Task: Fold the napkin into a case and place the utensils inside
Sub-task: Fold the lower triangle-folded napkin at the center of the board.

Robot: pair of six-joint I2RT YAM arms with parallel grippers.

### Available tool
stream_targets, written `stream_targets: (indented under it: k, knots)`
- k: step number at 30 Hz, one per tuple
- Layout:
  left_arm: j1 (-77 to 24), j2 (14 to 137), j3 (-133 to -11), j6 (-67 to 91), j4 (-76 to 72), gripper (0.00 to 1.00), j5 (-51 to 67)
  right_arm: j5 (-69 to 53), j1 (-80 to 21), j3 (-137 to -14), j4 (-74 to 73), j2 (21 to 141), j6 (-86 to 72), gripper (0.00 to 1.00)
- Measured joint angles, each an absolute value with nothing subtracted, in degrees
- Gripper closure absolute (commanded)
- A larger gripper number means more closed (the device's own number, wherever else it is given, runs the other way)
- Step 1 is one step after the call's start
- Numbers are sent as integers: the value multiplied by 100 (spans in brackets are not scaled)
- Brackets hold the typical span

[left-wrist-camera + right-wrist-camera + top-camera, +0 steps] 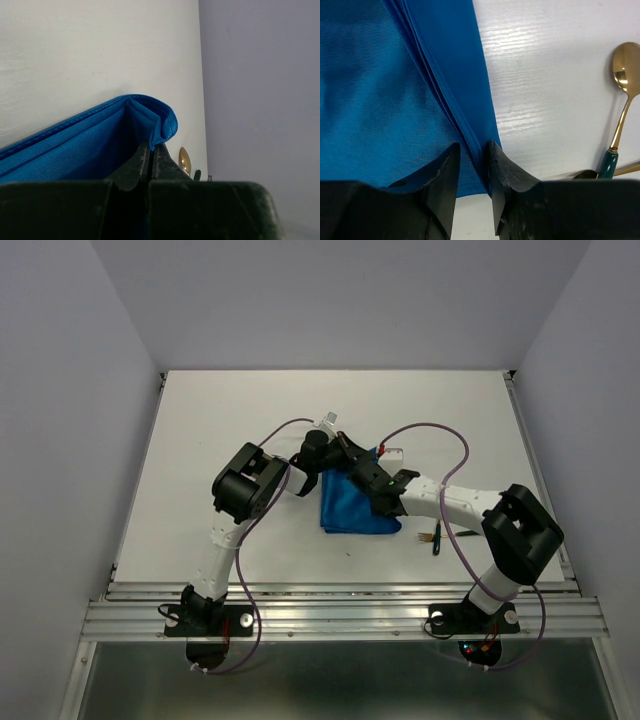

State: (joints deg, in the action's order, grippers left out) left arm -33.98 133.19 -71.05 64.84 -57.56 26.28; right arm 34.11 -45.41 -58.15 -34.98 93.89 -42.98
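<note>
So the napkin (352, 508) is lying about mid-worktop (240, 410), folded over into a thick blue pad, with both arms bunched right on top of it. The left end effector (151, 148) is pressed together on a rolled-over fold at the cloth's edge, so that's a proper pinch. The right end effector (473, 150) is spread a bit, and the stacked layered edge runs through the gap. I don't think it's clamping anything.

Handling-wise, I'd guess this thing is light, floppy and a little slick. It has little stiffness, so a fold may relax or slide the moment it's let go. Best bet is to take it by a folded edge or corner and catch all the layers at once. Grab just the top layer and the stack peels apart.

The utensils (435, 537) sit just off the napkin's right side, near the right arm. The spoon (626, 65) shows up nicely from the right wrist: gold bowl, thin neck, green handle. It looks small, hard and smooth, so probably fiddly to lift off a flat surface.

Hard to make out:
- From above, the arms cover the far part of the napkin, so I can't tell its full outline or how many folds it has.
- The fork is mostly cut off, so its lie is a guess.
</note>
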Motion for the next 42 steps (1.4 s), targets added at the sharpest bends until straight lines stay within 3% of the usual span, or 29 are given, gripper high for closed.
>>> stream_targets:
  k: [15,22,33,42]
  knots:
    - [-3363,13325,-7081,6464,-5754,97,2685,3170,-4622,-5892,-3151,9758,-4340,78]
    - [-3354,13325,-7022,6368,-5671,97,2692,3151,-4622,-5953,-3122,9841,-4394,99]
    - [-3326,13325,-7019,6219,-5516,96,2687,3103,-4622,-6195,-3098,9841,-4397,99]
    - [-3326,13325,-7026,6169,-5395,88,2685,2926,-4622,-6392,-2980,10079,-4375,99]
